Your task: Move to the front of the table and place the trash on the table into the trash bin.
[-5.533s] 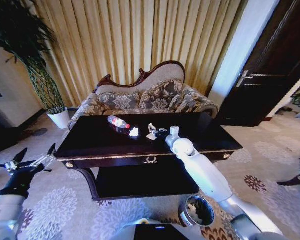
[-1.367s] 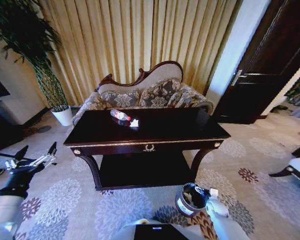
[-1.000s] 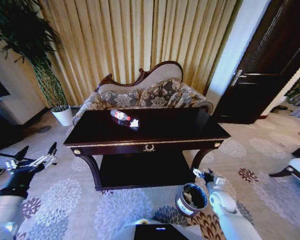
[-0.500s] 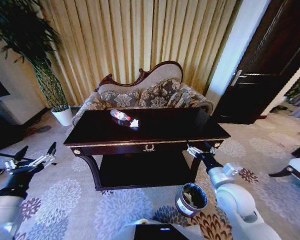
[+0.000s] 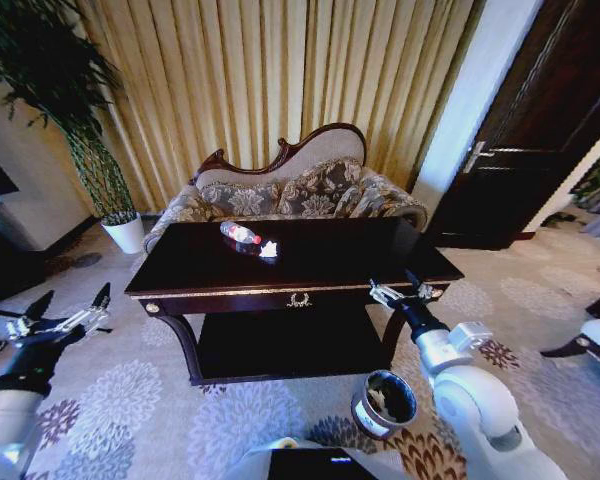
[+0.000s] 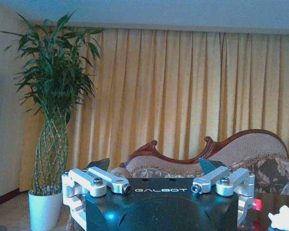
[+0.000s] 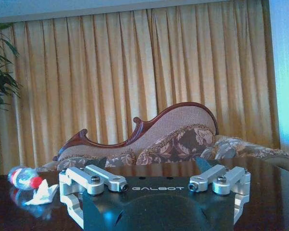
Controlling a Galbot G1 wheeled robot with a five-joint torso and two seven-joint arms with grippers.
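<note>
Risen from the trash bin (image 5: pixel 384 402): right tool (image 5: pixel 401 292), spread, at bench (image 5: pixel 330 255) near edge. Bottle (image 5: pixel 238 234), paper scrap (image 5: pixel 269 249) far-left. Left tool (image 5: pixel 62 322) spread, parked left.

Both arms out, both grippers empty and spread.

The right arm is raised and reaches forward, and the right gripper (image 5: pixel 401 292) sits at the front edge of the table (image 5: pixel 310 262), near its right corner, with its two fingers apart. The left arm is held raised and far out from the left end of the table; the left gripper (image 5: pixel 72 312) is level, and its fingers are wide apart too.
</note>
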